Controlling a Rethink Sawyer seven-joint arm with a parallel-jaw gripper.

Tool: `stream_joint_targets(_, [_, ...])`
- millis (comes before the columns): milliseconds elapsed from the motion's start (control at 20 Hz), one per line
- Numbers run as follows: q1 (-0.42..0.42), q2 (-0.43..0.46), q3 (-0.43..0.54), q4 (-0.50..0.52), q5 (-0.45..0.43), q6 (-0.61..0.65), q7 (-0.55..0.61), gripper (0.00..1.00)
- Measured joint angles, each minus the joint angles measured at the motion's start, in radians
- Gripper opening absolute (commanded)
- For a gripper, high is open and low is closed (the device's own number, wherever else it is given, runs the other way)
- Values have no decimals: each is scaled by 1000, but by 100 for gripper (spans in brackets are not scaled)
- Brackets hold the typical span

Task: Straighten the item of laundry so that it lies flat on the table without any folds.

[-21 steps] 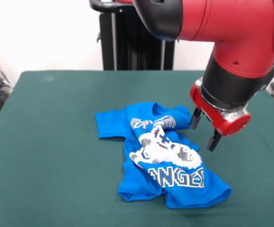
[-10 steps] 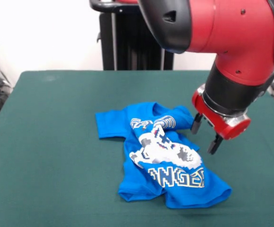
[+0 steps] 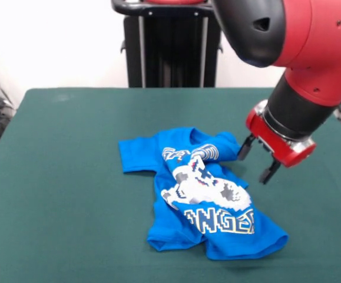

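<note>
The arm is drifting off toward three o'clock and lifting a touch, so the gripper (image 3: 257, 160) that hung just beside the shirt's (image 3: 202, 194) shoulder a second ago now stands a little further clear of it. The shirt hasn't budged: still bunched near the middle of the table (image 3: 58, 177), the print creased and one sleeve tucked. Fingers spread wide, holding nothing, touching nothing. Looks to me like a reposition, not a pull; flattening is still all to do.

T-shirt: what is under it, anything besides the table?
Only the green table shows around the crumpled T-shirt. Its folds hide whatever lies beneath. The open hand hangs beside it, holding nothing.
</note>
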Motion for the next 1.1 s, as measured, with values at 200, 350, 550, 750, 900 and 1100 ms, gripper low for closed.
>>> stream_joint_targets(200, [14,0,-21,21,-23,0,0,100])
stream_joint_targets(350, [16,1,-31,39,-29,-10,0,100])
stream_joint_targets(550, [21,6,-61,61,-42,-42,0,100])
stream_joint_targets(750, [39,21,-101,67,-76,-99,0,100])
stream_joint_targets(900, [51,41,-125,67,-87,-137,0,100])
stream_joint_targets(1100, [69,76,-146,66,-91,-183,0,100])
